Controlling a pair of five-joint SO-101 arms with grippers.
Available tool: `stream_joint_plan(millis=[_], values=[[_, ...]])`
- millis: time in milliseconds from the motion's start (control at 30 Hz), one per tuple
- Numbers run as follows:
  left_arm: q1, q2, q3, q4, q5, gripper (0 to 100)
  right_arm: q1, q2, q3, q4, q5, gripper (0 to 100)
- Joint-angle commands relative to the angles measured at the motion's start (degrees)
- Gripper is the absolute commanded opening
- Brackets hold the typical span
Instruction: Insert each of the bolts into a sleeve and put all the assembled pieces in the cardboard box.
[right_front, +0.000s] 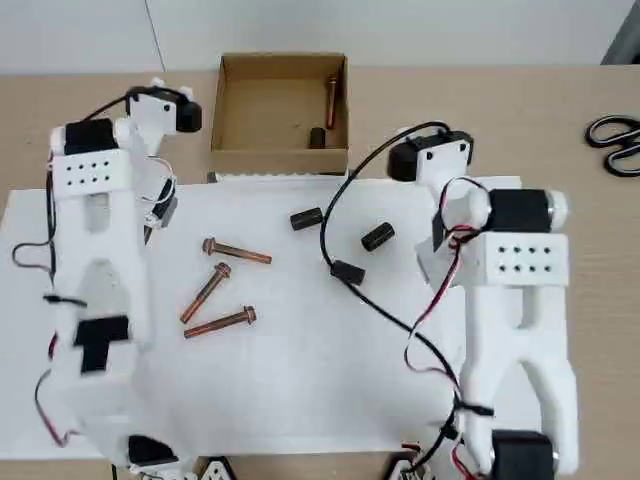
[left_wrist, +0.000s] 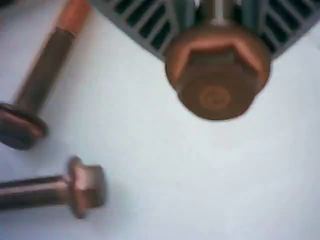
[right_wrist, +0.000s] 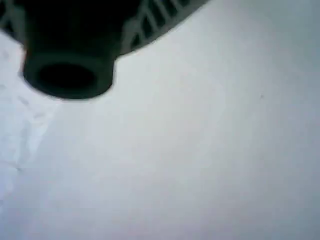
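In the left wrist view my left gripper (left_wrist: 216, 22) is shut on a copper bolt (left_wrist: 217, 75), seen head-on just above the white sheet; two more bolts (left_wrist: 35, 95) (left_wrist: 75, 187) lie close by. From above, my left gripper (right_front: 160, 210) hangs at the sheet's left edge, with three bolts (right_front: 237, 251) (right_front: 206, 292) (right_front: 220, 322) to its right. My right gripper (right_wrist: 70, 30) is shut on a black sleeve (right_wrist: 67, 70), whose open end shows. My right gripper (right_front: 438, 245) sits right of three loose sleeves (right_front: 306, 218) (right_front: 377, 237) (right_front: 347, 271). The cardboard box (right_front: 235, 110) at the back holds a bolt and a separate sleeve.
A white sheet (right_front: 300, 380) covers the table's middle. The right arm's black cable (right_front: 335, 225) crosses it among the sleeves. Black scissors (right_front: 615, 142) lie at the far right. A dark sleeve-like piece (right_front: 317, 137) rests in the box's near corner.
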Motion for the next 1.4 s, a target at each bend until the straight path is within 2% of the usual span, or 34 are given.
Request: stream_joint_plan(millis=[0, 267, 400, 533, 667, 833, 967, 1100, 1300, 1367], values=[[2.6, -15.2, 7.4, 1.5, 1.2, 0, -0.6, -9.0, -1.7, 1.1, -0.3, 0.4], [6.9, -38.8, 28.4, -1.2, 6.9, 0, -0.7, -24.7, 14.3, 0.5, -0.5, 0.6], [9.4, -48.2, 37.1, -4.5, 6.8, 0, -4.4, -31.2, 21.0, 0.5, -0.5, 0.7], [12.7, -60.0, 44.8, -12.5, 6.9, 0, -10.4, -37.5, 25.1, -2.9, -0.5, 0.4], [15.1, -73.8, 56.5, -22.4, 7.0, 0, -13.5, -43.4, 31.0, -11.0, -0.5, 0.4], [15.0, -91.9, 72.2, -34.2, 7.3, 0, -17.4, -52.7, 39.6, -21.7, -3.2, 0.4], [15.2, -106.0, 82.2, -40.6, 15.3, 0, -21.7, -60.0, 47.7, -28.4, -14.9, 0.4], [15.3, -118.3, 88.0, -42.8, 23.0, 0, -27.2, -65.7, 55.4, -35.6, -24.0, 0.4], [15.8, -116.7, 90.0, -42.9, 32.4, 0, -32.1, -71.7, 65.5, -46.3, -25.8, 0.4], [17.4, -116.9, 93.0, -43.3, 33.2, 0, -32.9, -72.7, 68.0, -48.7, -25.8, 0.4]])
